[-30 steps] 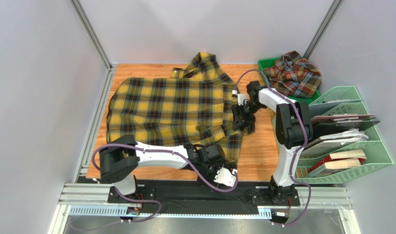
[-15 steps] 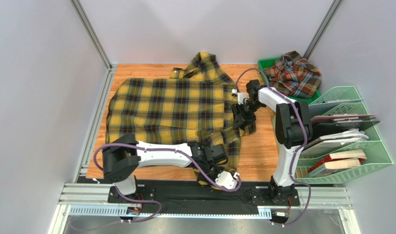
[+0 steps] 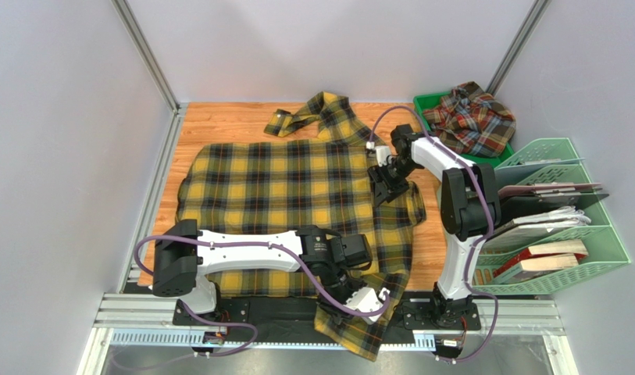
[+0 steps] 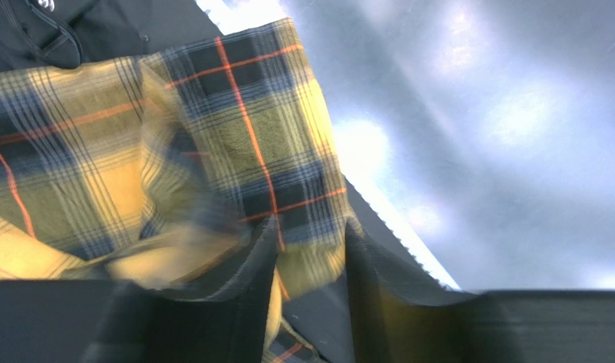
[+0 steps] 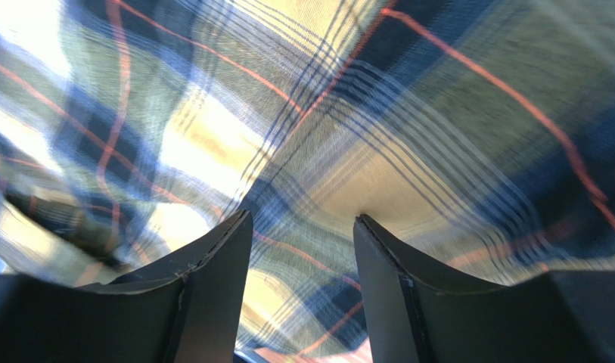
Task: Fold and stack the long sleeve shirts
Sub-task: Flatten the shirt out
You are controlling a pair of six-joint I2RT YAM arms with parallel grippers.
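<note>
The yellow and black check shirt (image 3: 289,187) lies spread across the wooden table. One of its sleeves (image 3: 361,332) trails off the near edge over the black base strip. My left gripper (image 3: 372,299) hangs over that sleeve; in the left wrist view the jaws (image 4: 310,246) stand apart with a fold of yellow cloth (image 4: 250,144) between the tips. My right gripper (image 3: 381,186) rests on the shirt's right side, open, with its fingertips (image 5: 238,227) pressed against the cloth. The rust-red check shirt (image 3: 470,119) sits crumpled at the back right.
The red shirt lies in a green tray (image 3: 422,101). A teal file rack (image 3: 566,226) with books and folders stands along the right side. A metal rail (image 3: 242,312) runs along the near edge. Grey walls and frame posts close in the table.
My left gripper moved toward me and up, dragging the sleeve off the near edge. The shirt slid nearer and its right side spread out. The right gripper stayed nearly in place.
</note>
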